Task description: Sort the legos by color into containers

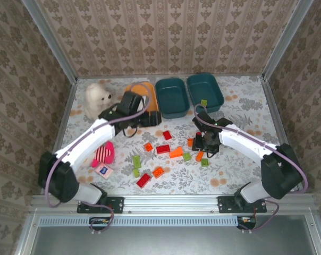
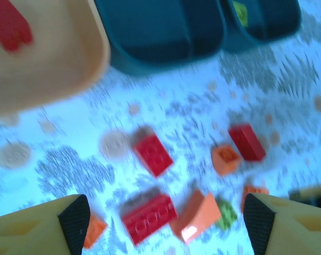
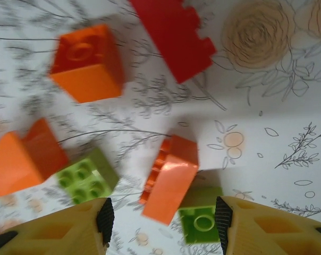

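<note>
Legos point(image 1: 163, 149) scattered near orange tub point(image 2: 43, 69); right gripper point(image 3: 164, 218) straddles one
Orange brick point(image 3: 170, 180) between its parted fingers point(image 3: 54, 234), untouched; left gripper point(image 2: 167, 220) wide open, empty, beside tub

Three tubs stand in a row at the counter's point(image 1: 240, 106) far edge: left tub point(image 1: 150, 95), middle tub point(image 1: 172, 98), right tub point(image 1: 204, 87). A bear point(image 1: 98, 98) sits left of them. One lego point(image 2: 9, 26) lies in the left tub, another lego point(image 1: 203, 103) in the right tub. Loose legos point(image 1: 163, 149) lie scattered before the tubs. A doll point(image 1: 103, 153) lies near-left, a card point(image 1: 103, 170) just before it.
</note>
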Controlling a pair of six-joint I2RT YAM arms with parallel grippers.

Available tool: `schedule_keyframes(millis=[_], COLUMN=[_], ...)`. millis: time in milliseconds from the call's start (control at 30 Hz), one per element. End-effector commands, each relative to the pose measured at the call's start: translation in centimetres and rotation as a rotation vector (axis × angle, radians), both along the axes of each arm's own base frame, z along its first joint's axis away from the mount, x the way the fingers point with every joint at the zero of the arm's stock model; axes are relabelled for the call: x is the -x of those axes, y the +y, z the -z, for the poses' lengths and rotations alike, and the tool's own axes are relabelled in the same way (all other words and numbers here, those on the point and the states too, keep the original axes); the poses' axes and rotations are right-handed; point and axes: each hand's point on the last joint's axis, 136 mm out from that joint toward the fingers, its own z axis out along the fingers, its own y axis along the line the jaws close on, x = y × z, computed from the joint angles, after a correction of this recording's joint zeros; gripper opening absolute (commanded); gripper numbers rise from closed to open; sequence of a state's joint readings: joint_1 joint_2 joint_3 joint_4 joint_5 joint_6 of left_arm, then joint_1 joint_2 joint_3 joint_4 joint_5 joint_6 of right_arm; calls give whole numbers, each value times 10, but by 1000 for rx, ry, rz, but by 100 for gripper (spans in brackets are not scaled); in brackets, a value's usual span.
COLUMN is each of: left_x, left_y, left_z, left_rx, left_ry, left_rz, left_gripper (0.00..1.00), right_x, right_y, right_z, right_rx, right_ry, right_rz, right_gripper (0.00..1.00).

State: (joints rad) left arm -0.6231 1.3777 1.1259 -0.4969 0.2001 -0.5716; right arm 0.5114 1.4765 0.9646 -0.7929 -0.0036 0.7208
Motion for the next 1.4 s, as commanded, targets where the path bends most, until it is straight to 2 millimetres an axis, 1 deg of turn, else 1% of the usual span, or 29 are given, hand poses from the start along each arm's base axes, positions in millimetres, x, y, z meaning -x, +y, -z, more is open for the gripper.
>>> schedule_keyframes(millis=[0, 33, 100, 200, 267, 367, 667, 767, 833, 933, 1033, 1067, 1133, 1200, 1300, 1367], left_x=[31, 39, 53, 64, 66, 68, 68, 68, 69, 69, 69, 67, 63, 58, 49, 44], left_y=[-11, -10, -3, 6, 9, 8, -3, -6, -8, -9, -7, -5, 1, 8, 18, 22], left_z=[-12, -14, -9, -3, -3, -4, -1, 0, 1, 0, -6, -10, -18, -25, -29, -30], left_rx=[117, 133, 140, 138, 142, 143, 137, 139, 139, 140, 146, 148, 154, 167, 179, 185], left_ry=[-41, -48, -37, -29, -33, -32, -27, -23, -22, -24, -37, -50, -72, -91, -94, -92], left_rz=[86, 92, 80, 54, 40, 40, 65, 71, 76, 76, 62, 45, 5, -39, -95, -118], left_gripper=[81, 82, 82, 82, 82, 82, 82, 82, 82, 82, 82, 81, 82, 82, 82, 82], right_x=[7, 8, 9, 6, 1, -4, -3, -4, -7, -15, -32, -41, -62, -88, -132, -160], right_y=[-2, 0, -1, -2, -1, 3, 3, 3, 3, 7, 16, 20, 30, 42, 63, 78], right_z=[19, 22, 29, 36, 39, 41, 49, 47, 42, 24, -10, -25, -51, -74, -93, -98], right_rx=[-24, -28, -18, -8, -18, -28, -24, -25, -26, -25, -22, -32, -58, -75, -102, -114], right_ry=[68, 77, 100, 106, 102, 103, 123, 116, 100, 42, -61, -106, -194, -280, -371, -412], right_rz=[60, 62, 66, 72, 74, 72, 91, 98, 101, 75, 25, 11, -12, -30, -49, -66], right_gripper=[55, 55, 55, 53, 51, 48, 39, 30, 25, 20, 18, 17, 17, 17, 16, 16])
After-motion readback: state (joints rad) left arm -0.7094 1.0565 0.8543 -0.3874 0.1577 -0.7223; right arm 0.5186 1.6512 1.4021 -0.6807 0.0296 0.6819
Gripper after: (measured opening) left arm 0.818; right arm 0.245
